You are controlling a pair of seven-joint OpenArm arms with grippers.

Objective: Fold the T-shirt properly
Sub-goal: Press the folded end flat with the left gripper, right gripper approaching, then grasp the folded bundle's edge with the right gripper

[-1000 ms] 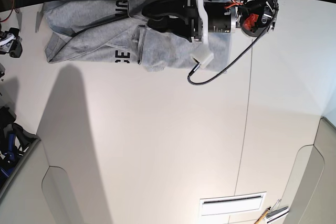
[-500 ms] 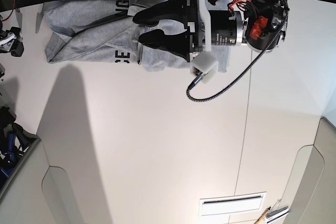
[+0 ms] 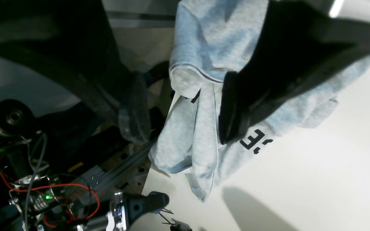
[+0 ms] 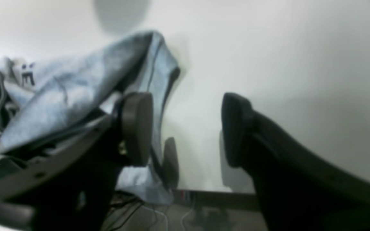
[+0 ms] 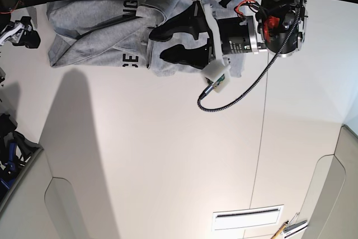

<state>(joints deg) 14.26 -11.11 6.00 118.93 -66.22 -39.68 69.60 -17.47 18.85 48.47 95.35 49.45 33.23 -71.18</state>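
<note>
T-shirt [image 5: 106, 34] lies bunched at the table's [image 5: 184, 155] far edge, lettering partly showing. Step looks like regrasping to spread it; next move needs an edge or sleeve pinched. Left gripper [image 5: 161, 42] reaches level over the cloth, jaws wide, holding nothing. Right gripper [image 4: 185, 128] low by the hem, also wide.

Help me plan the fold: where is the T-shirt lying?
In the base view the T-shirt lies crumpled at the table's top-left edge, beneath the open left gripper.

Black curved fingers [image 5: 173, 43] upper centre, white bracket, black motor barrel, red-orange wiring by a round housing, braided black cable [image 5: 240, 90] looping below.
</note>
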